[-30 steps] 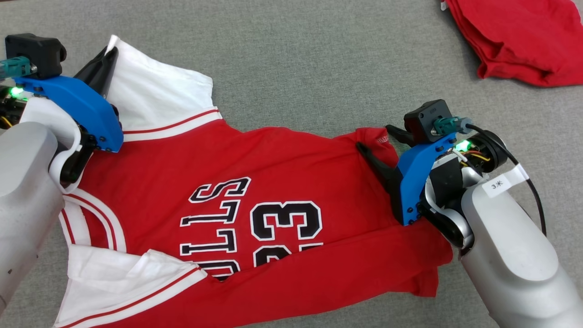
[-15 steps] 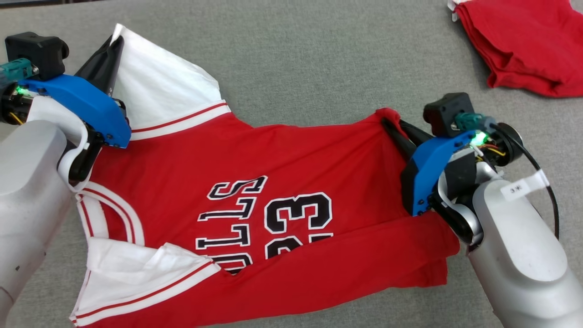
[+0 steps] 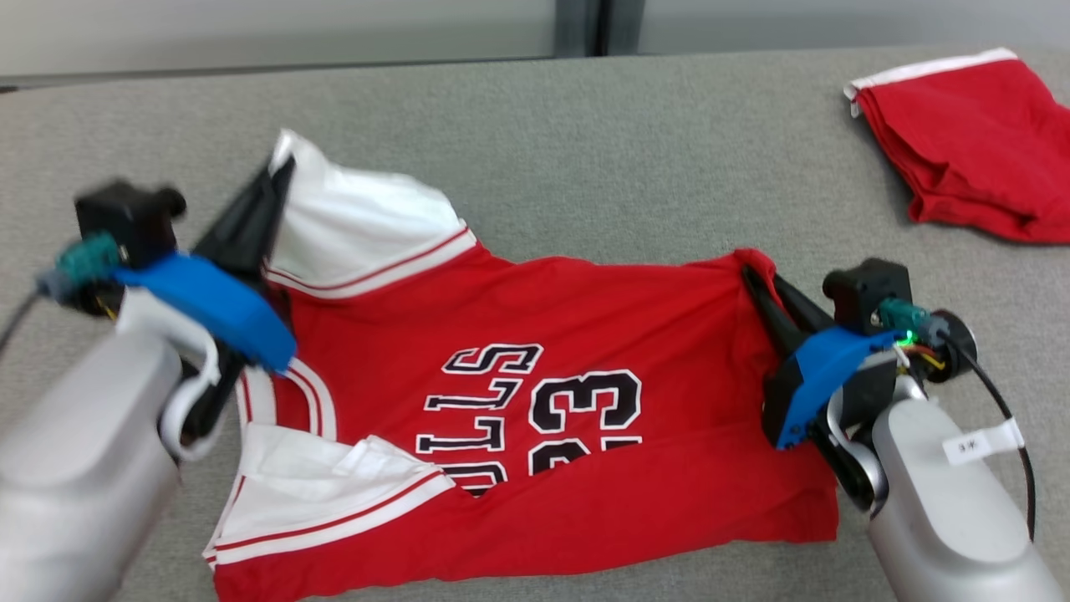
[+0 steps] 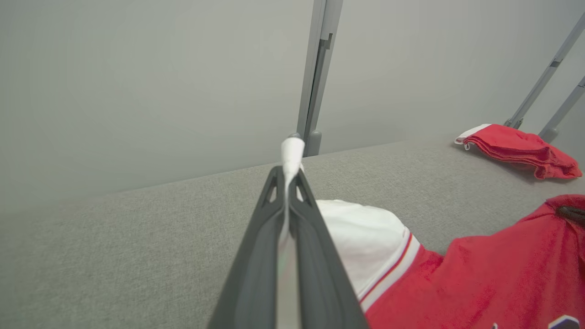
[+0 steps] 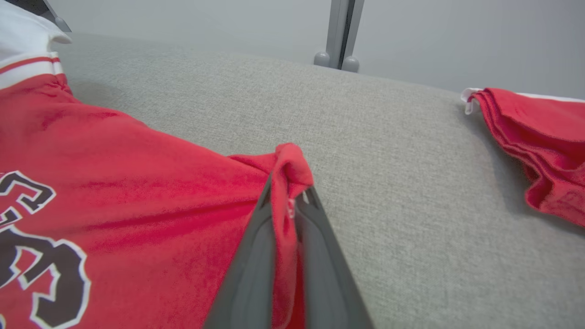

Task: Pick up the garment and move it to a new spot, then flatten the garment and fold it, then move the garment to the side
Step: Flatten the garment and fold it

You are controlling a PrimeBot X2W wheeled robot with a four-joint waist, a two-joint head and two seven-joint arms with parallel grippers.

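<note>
red jersey (image 3: 585, 305) — one — clamped by left claw (image 3: 282, 171), right claw (image 3: 755, 280); one red bundle (image 3: 970, 142).

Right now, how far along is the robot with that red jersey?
Done: both grips made. The left fingers pinch the jersey by its white sleeve, the right fingers by a bunched red corner. In hand: that far edge is raised while the rest lies rumpled on the grey table. Left: finishing the fold, moving it aside.

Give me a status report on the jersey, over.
Left claw shut on jersey sleeve. Right claw shut on its hem corner. Red cloth lies apart, far right.
</note>
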